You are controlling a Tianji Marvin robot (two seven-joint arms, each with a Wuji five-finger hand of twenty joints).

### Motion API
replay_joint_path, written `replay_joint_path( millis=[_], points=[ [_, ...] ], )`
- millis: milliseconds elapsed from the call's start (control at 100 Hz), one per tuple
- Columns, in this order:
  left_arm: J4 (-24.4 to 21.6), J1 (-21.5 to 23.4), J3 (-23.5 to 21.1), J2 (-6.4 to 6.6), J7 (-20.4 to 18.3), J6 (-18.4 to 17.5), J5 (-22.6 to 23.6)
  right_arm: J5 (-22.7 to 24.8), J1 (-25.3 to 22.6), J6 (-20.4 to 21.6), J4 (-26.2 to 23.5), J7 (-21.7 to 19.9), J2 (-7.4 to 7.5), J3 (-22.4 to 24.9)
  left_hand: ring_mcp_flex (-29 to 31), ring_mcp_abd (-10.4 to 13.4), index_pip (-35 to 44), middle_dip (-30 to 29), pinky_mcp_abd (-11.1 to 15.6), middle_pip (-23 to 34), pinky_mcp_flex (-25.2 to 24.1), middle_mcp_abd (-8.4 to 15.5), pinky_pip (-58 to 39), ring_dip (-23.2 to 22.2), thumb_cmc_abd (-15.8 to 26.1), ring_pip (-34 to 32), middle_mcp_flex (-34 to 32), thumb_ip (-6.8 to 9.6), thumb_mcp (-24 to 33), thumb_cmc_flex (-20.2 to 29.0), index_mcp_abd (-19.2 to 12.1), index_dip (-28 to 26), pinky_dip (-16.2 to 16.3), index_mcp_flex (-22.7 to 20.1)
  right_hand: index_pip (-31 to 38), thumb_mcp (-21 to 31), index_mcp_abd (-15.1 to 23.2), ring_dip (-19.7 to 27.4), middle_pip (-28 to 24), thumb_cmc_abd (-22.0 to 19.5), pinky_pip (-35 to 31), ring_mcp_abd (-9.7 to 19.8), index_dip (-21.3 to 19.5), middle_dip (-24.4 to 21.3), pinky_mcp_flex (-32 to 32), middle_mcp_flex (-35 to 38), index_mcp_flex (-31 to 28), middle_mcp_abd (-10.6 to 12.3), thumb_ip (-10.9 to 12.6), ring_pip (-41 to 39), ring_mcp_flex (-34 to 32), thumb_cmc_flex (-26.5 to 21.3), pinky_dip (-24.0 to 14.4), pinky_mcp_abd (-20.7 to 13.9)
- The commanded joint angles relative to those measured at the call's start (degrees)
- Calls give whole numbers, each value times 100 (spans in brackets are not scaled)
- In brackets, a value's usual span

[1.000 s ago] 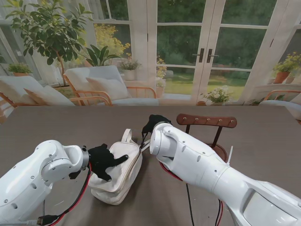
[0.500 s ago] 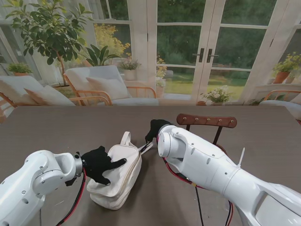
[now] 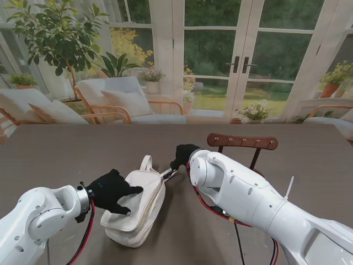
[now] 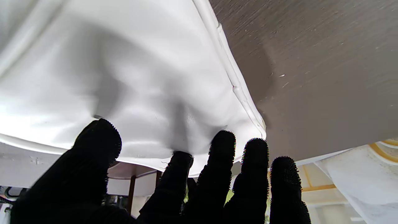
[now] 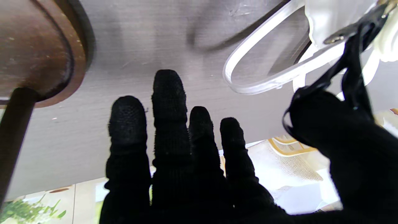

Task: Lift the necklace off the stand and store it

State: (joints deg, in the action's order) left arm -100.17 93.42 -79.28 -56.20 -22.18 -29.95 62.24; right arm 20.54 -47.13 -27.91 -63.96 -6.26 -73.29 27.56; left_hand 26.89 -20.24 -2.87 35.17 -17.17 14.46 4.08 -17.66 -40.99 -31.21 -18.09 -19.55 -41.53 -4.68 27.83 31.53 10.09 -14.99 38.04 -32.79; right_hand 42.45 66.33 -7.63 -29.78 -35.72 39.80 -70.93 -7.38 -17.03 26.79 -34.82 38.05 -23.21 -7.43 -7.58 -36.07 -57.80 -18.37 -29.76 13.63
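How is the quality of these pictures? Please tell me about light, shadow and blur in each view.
Stand view: even daylight from the windows, all sharp; the white bag casts only a soft shadow on the table. Left wrist view: the left hand throws grey shadows on the bag, whose near surface looks soft. Right wrist view: the right hand is a dark silhouette against overexposed background; the stand base is slightly blurred.

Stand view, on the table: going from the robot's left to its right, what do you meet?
Left hand resting on the bag → white bag → right hand at the bag's black pull strap → wooden necklace stand. No necklace can be made out.
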Motion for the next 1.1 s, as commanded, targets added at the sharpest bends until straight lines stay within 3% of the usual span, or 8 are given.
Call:
replay_joint_path(
  millis=[0,180,460,660,860,950,1090],
  points=[
    [-89,185,-91,-24,-101,107,5,-14,-66,26,-8,-26,-29,10,192,19,1201,-46,-71,-31,17,309,42,-52,118,-7,-86,16,-89,82,159,-440,42,-545,-54,-357,36,-35,83,-116,-8,37,30,-56,303,140,-68,-38,-61,-121,-27,178,-215,-139],
    [-426,520,-302,-77,-28,322,-243,-79,-123,46,-17,-1,-31,57,230,-25,1199,-4,-106,14,58,277,-121,-98,146,-93,-130,27,-179,105,259,-426,101,-597,-24,-310,118,-32,70,-347,-27,15,6,-43,283,214,-171,-44,13,-136,-67,155,-223,-136],
    [-1077,1173,-629,-126,-73,554,-312,-124,-167,133,-56,-56,11,106,197,-30,1160,126,-113,90,38,240,-269,-160,113,-173,-84,34,-364,98,413,-409,143,-547,5,-252,436,-29,91,-313,-44,26,-34,-36,260,342,-556,-47,48,-142,-113,127,-219,-130],
    [-1367,1488,-736,-149,-37,643,-61,-190,-167,260,-86,-183,59,117,97,-41,787,169,-102,46,-33,209,-242,-171,52,-143,74,46,-446,96,735,-221,134,121,-64,-295,696,-34,134,-152,-2,26,-66,-28,316,318,-597,-27,21,-133,-74,119,-201,-135],
    [-1534,1583,-640,-117,-422,779,328,-277,-158,451,-95,-352,108,91,-31,-9,290,155,-45,-62,-111,180,-129,-164,-18,-60,325,54,-473,32,1077,148,124,1087,-314,-312,835,-57,193,162,77,17,-31,-21,474,103,-44,62,-30,-131,85,14,-204,-147],
    [-1587,1599,-563,-102,-647,865,546,-308,-157,535,-94,-418,126,73,-43,17,272,176,-28,-62,-113,153,-74,-179,-75,-29,349,45,-361,-19,1290,583,160,1193,-272,-264,905,-76,178,280,86,26,-60,-9,494,59,-72,65,-44,-159,123,-54,-219,-148],
    [-1601,1623,-516,-92,-741,833,976,-333,-198,693,-62,-411,126,66,14,69,318,200,15,-22,-81,152,-84,-198,-130,-69,282,34,-273,-20,1482,650,183,1124,-59,-81,1137,-110,106,474,96,56,-203,30,504,92,-381,63,-74,-249,107,-189,-258,-153]
  ],
)
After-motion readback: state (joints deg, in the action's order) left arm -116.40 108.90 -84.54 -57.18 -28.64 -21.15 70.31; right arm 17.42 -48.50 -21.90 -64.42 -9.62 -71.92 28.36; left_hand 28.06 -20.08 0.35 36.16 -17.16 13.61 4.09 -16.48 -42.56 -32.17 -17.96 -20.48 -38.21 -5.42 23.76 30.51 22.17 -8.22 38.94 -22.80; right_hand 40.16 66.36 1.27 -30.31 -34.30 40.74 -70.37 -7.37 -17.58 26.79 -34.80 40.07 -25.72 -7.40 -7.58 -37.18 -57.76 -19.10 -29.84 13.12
